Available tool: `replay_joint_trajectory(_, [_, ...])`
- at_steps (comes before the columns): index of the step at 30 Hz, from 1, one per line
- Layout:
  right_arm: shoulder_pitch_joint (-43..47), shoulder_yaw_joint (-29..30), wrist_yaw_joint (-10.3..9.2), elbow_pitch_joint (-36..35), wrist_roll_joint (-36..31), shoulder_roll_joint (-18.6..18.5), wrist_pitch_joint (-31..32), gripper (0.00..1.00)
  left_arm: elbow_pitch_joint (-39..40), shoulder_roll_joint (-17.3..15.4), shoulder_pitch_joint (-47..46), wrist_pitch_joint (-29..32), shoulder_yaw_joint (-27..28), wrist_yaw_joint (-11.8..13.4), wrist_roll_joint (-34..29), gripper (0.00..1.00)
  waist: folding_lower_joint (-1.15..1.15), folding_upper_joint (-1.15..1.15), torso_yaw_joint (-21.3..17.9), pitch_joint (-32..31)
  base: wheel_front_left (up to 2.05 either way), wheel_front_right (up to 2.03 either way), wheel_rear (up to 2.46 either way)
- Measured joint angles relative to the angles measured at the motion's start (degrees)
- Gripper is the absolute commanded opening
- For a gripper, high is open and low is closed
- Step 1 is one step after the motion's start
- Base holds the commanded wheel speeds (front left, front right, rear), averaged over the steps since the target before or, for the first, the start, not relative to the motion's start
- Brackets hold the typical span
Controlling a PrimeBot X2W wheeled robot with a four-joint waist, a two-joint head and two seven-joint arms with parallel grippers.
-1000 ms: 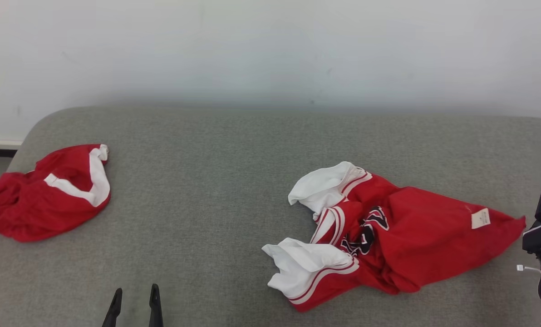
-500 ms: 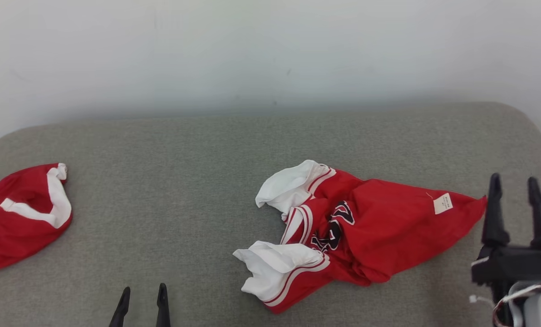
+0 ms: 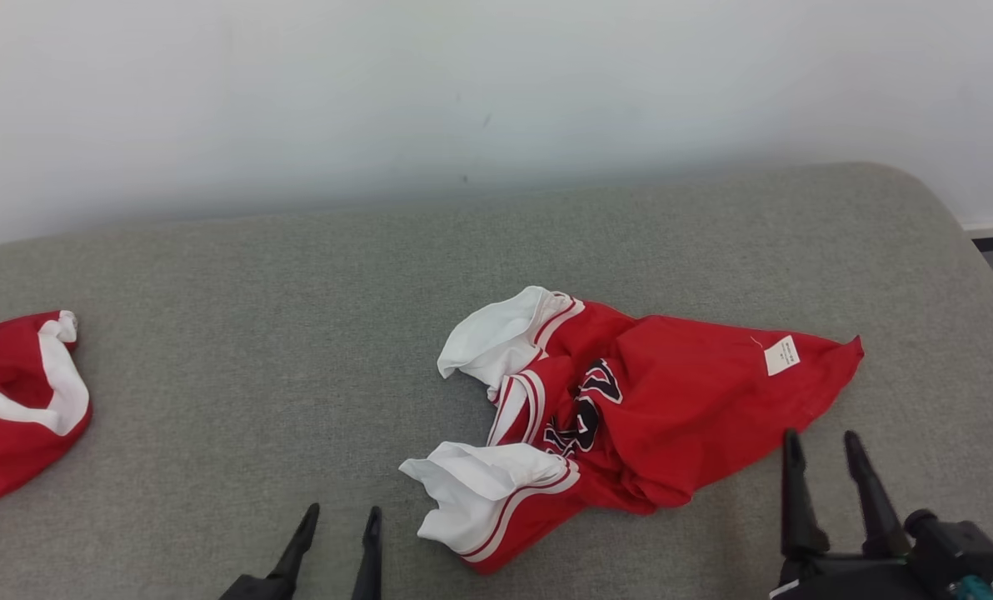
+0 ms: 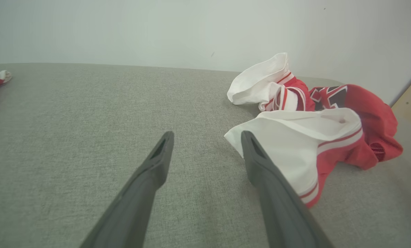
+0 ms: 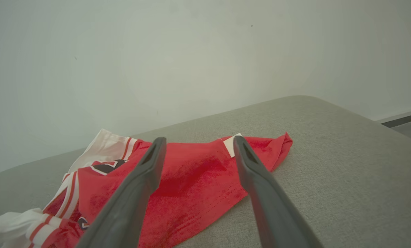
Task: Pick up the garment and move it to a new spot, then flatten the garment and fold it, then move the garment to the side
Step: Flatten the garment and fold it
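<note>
So the garment (image 3: 671,400), a red jersey with white sleeves, is lying crumpled on the grey cushion (image 3: 296,292), a bit right of the middle and closer to the front edge than the back. Its long axis runs pretty much side to side: bunched sleeves pointing toward the left end, and the red hem corner with the little white tag (image 3: 781,356) stretching toward the right end. The left gripper (image 3: 343,508) sits at the front edge just beside the near white sleeve (image 3: 480,492), fingers spread wide with nothing in them. The right gripper (image 3: 820,434) is just off the hem's front side, also wide apart and empty. Honestly each arm has its own end covered, so I'd guess a two-handed pickup. There's another red garment (image 3: 5,408) way off at the left edge, well apart.
</note>
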State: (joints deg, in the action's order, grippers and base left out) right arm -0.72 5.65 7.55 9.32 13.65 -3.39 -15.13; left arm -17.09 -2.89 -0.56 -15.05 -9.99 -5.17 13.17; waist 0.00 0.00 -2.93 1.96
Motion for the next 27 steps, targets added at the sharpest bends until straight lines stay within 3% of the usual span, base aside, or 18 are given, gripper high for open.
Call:
replay_joint_trajectory(8, [1.29,-6.00,0.00,1.88,3.39,0.42,0.00,1.00,-7.35,0.02,-4.36,0.00,-5.63,-1.51,0.54,1.00,0.00,0.00,-1.92,1.47,0.00,0.00,0.00])
replay_joint_trajectory(18, [0.41,-7.13,0.00,2.42,3.99,0.42,0.00,1.00,-17.42,0.07,-8.68,0.00,-11.26,-2.23,2.32,1.00,0.00,0.00,-3.62,2.81,0.00,0.00,0.00])
replay_joint_trajectory(19, [0.39,-7.10,0.00,2.44,3.99,0.43,0.00,1.00,-18.28,0.05,-9.12,0.00,-11.72,-2.25,2.90,0.56,0.00,0.00,-3.68,2.92,0.00,0.00,0.00])
replay_joint_trajectory(20, [0.37,-7.09,0.00,2.45,3.99,0.43,0.00,1.00,-18.91,0.05,-9.48,0.00,-11.96,-2.25,3.14,0.21,0.00,0.00,-3.73,3.00,0.00,0.00,0.00])
replay_joint_trajectory(21, [0.35,-7.03,0.00,2.46,3.99,0.43,0.00,1.00,-19.40,0.05,-9.88,0.00,-12.17,-2.26,3.20,0.00,0.00,0.00,-3.74,3.06,0.00,0.00,0.00])
replay_joint_trajectory(27, [0.30,-6.47,0.00,2.41,4.01,0.43,0.00,1.00,-20.71,0.10,-11.17,0.00,-12.24,-2.33,4.15,0.00,0.00,0.00,-3.09,3.19,0.00,0.00,0.00])
